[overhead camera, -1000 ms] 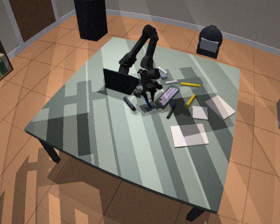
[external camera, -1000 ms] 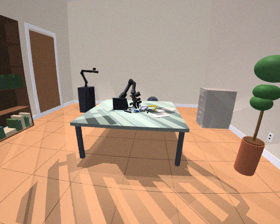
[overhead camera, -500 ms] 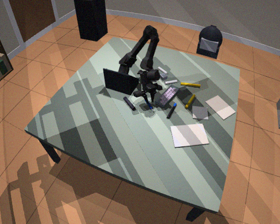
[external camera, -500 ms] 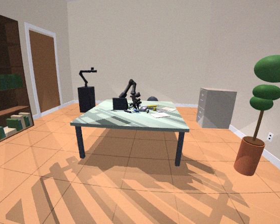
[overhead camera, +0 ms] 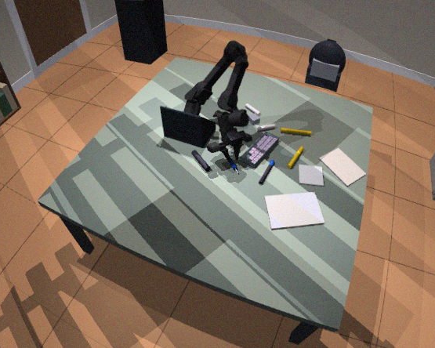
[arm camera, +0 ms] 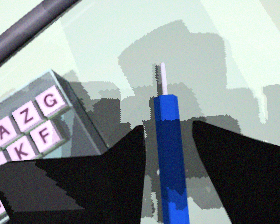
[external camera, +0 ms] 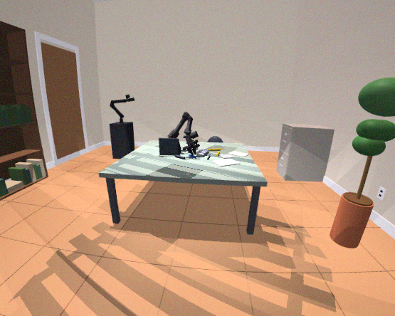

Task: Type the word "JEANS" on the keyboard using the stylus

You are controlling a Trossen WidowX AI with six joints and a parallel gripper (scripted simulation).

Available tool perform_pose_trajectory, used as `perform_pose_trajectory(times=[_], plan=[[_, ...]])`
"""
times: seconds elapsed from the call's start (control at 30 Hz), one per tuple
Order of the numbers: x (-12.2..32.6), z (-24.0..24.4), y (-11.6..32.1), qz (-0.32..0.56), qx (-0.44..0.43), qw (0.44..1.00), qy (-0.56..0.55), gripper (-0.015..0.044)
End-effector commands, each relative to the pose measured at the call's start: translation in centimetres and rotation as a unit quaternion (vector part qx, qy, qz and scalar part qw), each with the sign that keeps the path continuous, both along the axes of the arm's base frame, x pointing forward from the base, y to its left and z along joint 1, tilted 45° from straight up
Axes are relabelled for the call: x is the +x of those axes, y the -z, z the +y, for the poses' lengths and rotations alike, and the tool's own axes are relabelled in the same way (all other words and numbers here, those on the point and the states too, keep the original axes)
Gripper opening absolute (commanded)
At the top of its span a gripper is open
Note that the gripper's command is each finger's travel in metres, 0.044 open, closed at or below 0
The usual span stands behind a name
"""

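The blue stylus (overhead camera: 233,166) (external camera: 192,156) (arm camera: 170,150) with a thin pale tip lies on the desk. My gripper (overhead camera: 234,159) (arm camera: 168,129) is partly open, low over the desk, with one finger on each side of the stylus. In the wrist view a gap shows between the stylus and each finger, and its tip points away beyond the fingertips. The keyboard (overhead camera: 262,150) (arm camera: 26,117) has pink keys and lies beside the gripper; the wrist view shows G, Z, A, F and K, while the left finger hides others.
A dark screen (overhead camera: 186,127) stands beside the arm. A dark cylinder (overhead camera: 201,161) and a dark pen with a blue end (overhead camera: 266,173) (arm camera: 31,27) flank the stylus. Two yellow sticks (overhead camera: 295,132) (overhead camera: 295,157) and paper sheets (overhead camera: 295,210) (overhead camera: 342,166) lie beyond the keyboard.
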State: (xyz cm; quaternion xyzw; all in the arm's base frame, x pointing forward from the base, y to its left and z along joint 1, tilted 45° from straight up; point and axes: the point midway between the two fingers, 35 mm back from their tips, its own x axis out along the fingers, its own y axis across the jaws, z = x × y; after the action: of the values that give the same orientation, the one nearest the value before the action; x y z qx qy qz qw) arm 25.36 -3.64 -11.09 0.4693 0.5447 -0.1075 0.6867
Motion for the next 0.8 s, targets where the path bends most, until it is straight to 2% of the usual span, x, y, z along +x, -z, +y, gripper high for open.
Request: perform_pose_trajectory(times=[0.0, 0.77], plan=[[-0.23, 0.28, 0.38, 0.006, 0.001, 1.0, 0.001, 0.015], [-0.25, 1.24, 1.33, 0.006, 0.001, 1.0, 0.001, 0.015]])
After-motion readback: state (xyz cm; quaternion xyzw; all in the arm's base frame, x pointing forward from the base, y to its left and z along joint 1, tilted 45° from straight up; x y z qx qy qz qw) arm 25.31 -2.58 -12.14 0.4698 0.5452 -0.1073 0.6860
